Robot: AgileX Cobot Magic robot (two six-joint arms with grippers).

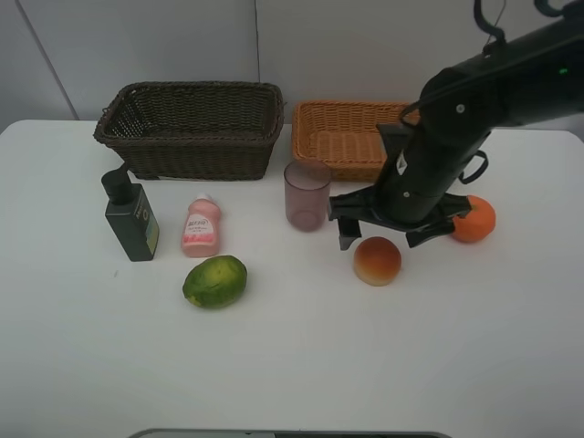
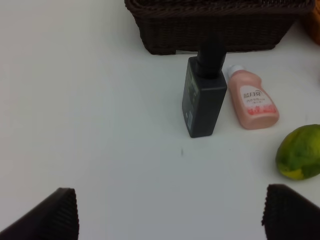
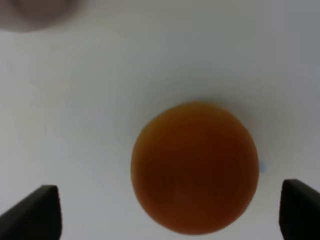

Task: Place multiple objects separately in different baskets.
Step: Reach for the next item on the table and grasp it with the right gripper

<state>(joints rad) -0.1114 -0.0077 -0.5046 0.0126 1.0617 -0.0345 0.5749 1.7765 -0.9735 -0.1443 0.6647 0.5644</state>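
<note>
Holds black right gripper (image 1: 380,241) wide, empty, over round red-yellow apple-like fruit (image 1: 377,263); translucent mauve cup (image 1: 307,194) left of it, round orange (image 1: 478,221) right.

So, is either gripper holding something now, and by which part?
Nothing is held. The right gripper is open over the red-yellow apple-like fruit, not touching it; the left gripper is open too, with nothing in it.

Upright dark pump bottle (image 2: 202,97) a little left of pink bottle (image 2: 252,100), not touching.
</note>
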